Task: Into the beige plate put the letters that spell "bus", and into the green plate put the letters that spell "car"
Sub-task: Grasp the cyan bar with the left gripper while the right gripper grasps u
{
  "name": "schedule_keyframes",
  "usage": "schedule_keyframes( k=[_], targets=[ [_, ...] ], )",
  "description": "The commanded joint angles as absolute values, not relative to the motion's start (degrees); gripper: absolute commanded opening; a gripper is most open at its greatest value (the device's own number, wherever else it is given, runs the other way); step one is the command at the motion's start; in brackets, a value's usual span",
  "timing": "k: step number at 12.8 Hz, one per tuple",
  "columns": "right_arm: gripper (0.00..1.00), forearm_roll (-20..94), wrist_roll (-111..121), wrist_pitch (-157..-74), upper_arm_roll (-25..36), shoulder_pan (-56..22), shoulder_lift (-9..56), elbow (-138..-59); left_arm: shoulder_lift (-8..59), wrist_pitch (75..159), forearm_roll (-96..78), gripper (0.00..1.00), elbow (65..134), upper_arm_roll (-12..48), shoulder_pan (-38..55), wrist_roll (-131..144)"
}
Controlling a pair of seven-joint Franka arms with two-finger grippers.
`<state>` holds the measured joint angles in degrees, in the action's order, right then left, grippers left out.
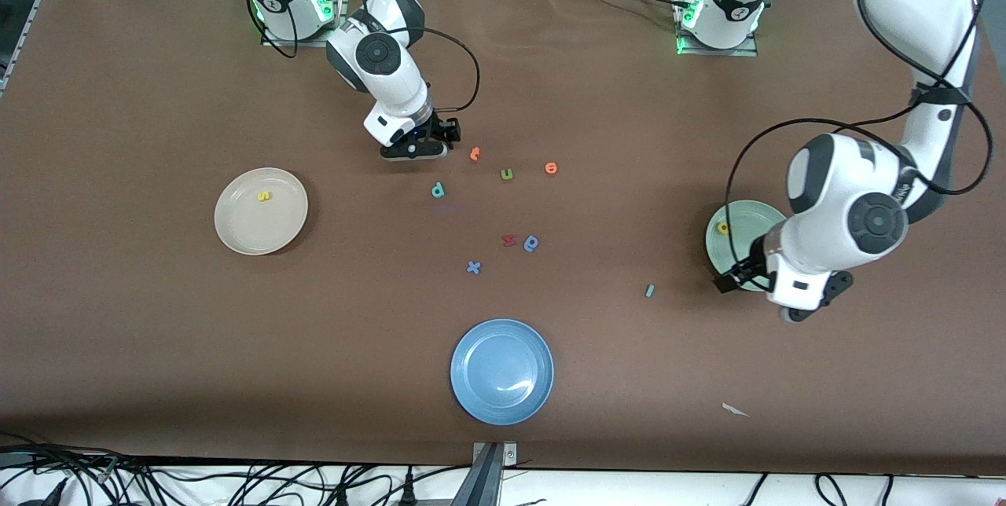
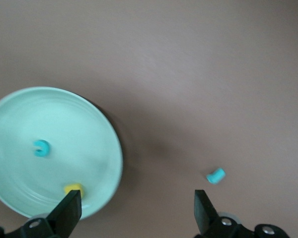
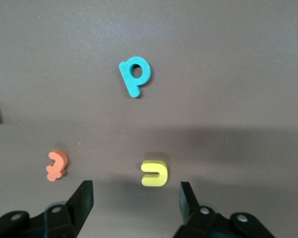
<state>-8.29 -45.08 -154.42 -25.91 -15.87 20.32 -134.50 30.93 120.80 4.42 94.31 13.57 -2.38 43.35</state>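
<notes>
My left gripper (image 2: 135,208) hangs with its fingers spread wide and empty over the rim of the green plate (image 2: 107,131), where the teal "c" (image 2: 40,148) and the yellow "a" (image 2: 73,189) lie. The teal "r" (image 2: 215,175) lies on the surface just beside that plate. My right gripper (image 3: 135,198) also stands apart, holding nothing, low over the yellow "u" (image 3: 154,173); a teal letter lies near it and an orange letter (image 3: 56,165) beside it. Toward the right arm's end, the beige plate (image 1: 240,227) holds the yellow "s" (image 1: 265,196).
</notes>
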Motion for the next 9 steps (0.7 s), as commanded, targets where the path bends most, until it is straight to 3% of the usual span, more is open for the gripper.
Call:
schedule_keyframes(
  k=[1, 4, 7, 9],
  targets=[
    [0.79, -11.33, -46.58, -156.18, -24.96, -16.44, 20.39, -135.97, 34.44, 125.92, 4.31, 0.99, 93.52, 12.75, 2.09, 42.54],
    [0.78, -12.12, -47.72, -158.29, -24.70, -16.44, 21.88, -136.05, 38.75, 132.35, 4.91, 0.99, 92.73, 12.39, 3.69, 42.63],
    [0.77, -12.48, -47.73, -159.77, -24.61, -16.44, 23.20, -136.05, 42.00, 132.45, 12.89, 0.97, 90.19, 12.39, 3.87, 42.02],
    [0.68, -12.48, -47.73, -160.22, -24.61, -16.52, 23.56, -135.97, 43.41, 132.45, 18.87, 0.97, 89.91, 12.57, 4.22, 42.01]
  ],
)
